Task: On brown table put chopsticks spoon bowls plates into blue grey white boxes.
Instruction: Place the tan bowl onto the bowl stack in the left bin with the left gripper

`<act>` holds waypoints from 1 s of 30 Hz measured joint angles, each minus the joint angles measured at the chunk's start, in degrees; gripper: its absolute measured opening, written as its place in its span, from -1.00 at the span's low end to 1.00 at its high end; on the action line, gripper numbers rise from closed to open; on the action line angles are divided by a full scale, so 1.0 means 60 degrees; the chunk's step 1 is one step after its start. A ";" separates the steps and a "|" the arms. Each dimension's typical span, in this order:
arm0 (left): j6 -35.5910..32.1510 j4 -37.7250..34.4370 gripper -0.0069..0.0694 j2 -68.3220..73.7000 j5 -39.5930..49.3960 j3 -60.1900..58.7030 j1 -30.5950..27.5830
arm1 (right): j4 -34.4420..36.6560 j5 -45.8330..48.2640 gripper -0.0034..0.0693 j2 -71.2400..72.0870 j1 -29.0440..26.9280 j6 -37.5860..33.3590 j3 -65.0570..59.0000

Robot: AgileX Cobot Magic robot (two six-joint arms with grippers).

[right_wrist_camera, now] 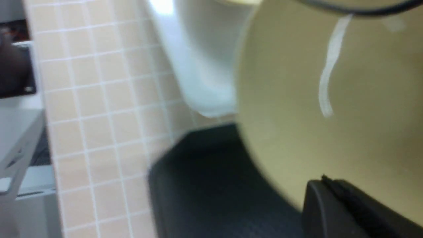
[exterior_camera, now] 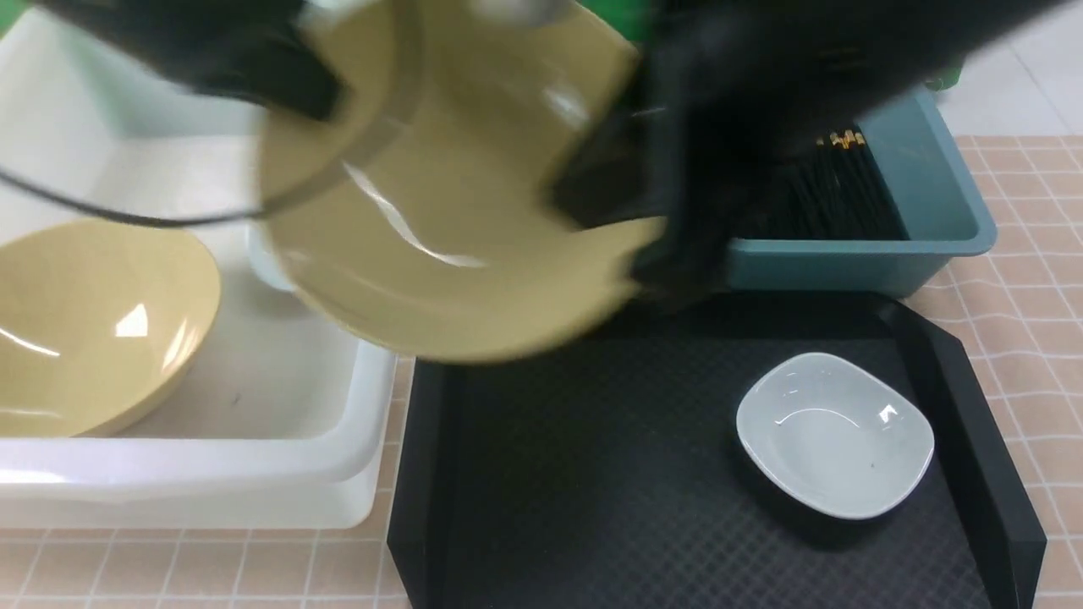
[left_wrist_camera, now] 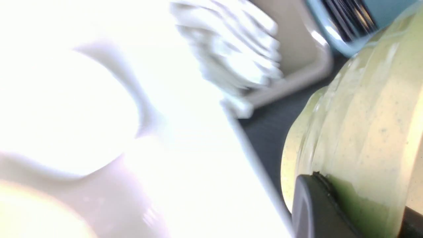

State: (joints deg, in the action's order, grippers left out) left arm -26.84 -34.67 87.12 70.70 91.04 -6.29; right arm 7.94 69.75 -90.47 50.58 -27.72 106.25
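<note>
A yellow bowl (exterior_camera: 457,211) hangs tilted above the gap between the white box (exterior_camera: 279,440) and the black tray. My left gripper (exterior_camera: 313,93) is shut on its upper left rim, and a finger (left_wrist_camera: 314,208) presses the bowl's wall (left_wrist_camera: 363,115). My right gripper (exterior_camera: 609,194) is shut on the right rim, its finger (right_wrist_camera: 340,208) lying on the bowl's inside (right_wrist_camera: 330,99). A second yellow bowl (exterior_camera: 93,321) rests in the white box. Black chopsticks (exterior_camera: 833,190) lie in the blue box (exterior_camera: 922,169). One white plate (exterior_camera: 833,436) sits on the tray. White spoons can be made out in the grey box.
The black tray (exterior_camera: 592,474) with raised sides lies on the brown table (exterior_camera: 1032,254), in front of the blue box. In the left wrist view a blurred stack of white spoons (left_wrist_camera: 238,49) sits in the grey box (left_wrist_camera: 297,39). A black cable (exterior_camera: 127,216) crosses over the white box.
</note>
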 joint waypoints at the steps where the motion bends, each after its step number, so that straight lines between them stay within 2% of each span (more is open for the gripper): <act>1: 0.0000 -0.0031 -0.80 -0.0247 0.0009 -0.0215 -0.0405 | -0.0022 0.0081 -0.81 -0.0267 0.0140 -0.0081 0.0324; 3: -0.0003 -0.0123 -0.80 -0.0795 0.0038 -0.0877 -0.1952 | -0.0047 0.0289 -0.81 -0.0856 0.0486 -0.0231 0.1003; 6: -0.0003 -0.0501 -0.80 -0.1315 -0.0166 -0.1801 -0.3714 | -0.0047 0.0353 -0.81 -0.1361 0.0648 -0.0475 0.1797; 9: 0.0005 -0.1222 -0.80 -0.1582 -0.0917 -0.2870 -0.5139 | -0.0103 0.0375 -0.81 -0.1524 0.0607 -0.0529 0.2097; 11: 0.0023 -0.1465 -0.80 -0.1619 -0.1622 -0.3532 -0.5645 | -0.0115 0.0421 -0.80 -0.1524 0.0490 -0.0566 0.2155; 17: 0.0034 -0.0939 -0.80 -0.1400 -0.3243 -0.4796 -0.5825 | -0.0157 0.0448 -0.80 -0.1381 -0.0229 -0.0586 0.2164; 22: 0.0034 -0.0644 -0.80 -0.0672 -0.3640 -0.4942 -0.5817 | -0.0157 0.0463 -0.80 -0.1342 -0.0584 -0.0558 0.2166; 30: 0.0015 -0.0491 -0.78 0.0535 -0.4025 -0.4929 -0.5817 | -0.0138 0.0463 -0.78 -0.1342 -0.0619 -0.0558 0.2166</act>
State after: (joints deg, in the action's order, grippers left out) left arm -26.75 -37.61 90.34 46.55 61.46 -41.20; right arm 7.11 72.52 -98.52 46.87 -31.07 119.25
